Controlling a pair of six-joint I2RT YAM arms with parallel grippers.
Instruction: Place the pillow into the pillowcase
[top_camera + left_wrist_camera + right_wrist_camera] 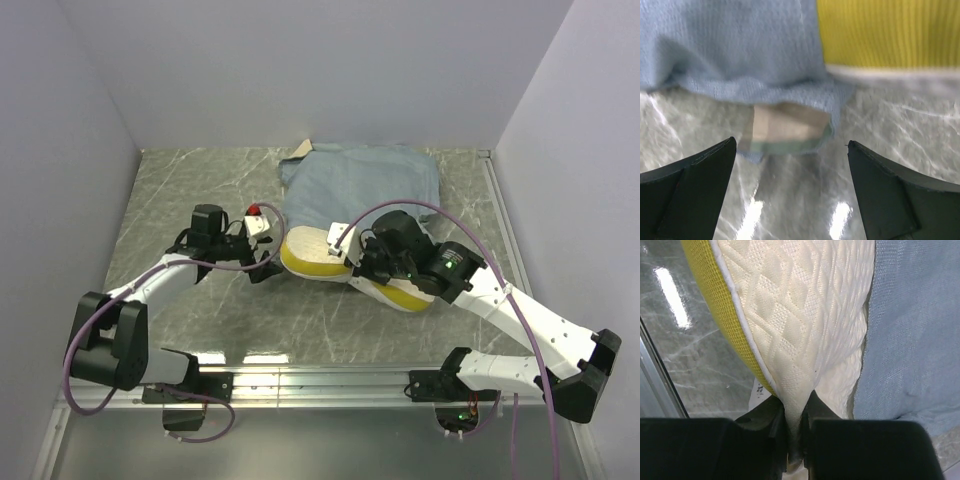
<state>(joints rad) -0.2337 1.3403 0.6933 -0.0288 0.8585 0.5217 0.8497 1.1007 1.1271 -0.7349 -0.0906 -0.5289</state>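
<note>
The pillow's near end is held up off the surface [200, 190] with its yellow edge toward me, against the near edge of the blue-grey pillowcase [360, 180]. My right tool [797, 440] is clamped on a pinch of the pillow's quilted cover. My left tool [790, 145] stands wide open and holds nothing. It sits low over the surface, just before a pillowcase corner that shows beige inside.

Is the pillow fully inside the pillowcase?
Not fully: the near, yellow-edged end of the pillow lies bare outside the pillowcase. The right gripper is shut on its cream cover.
</note>
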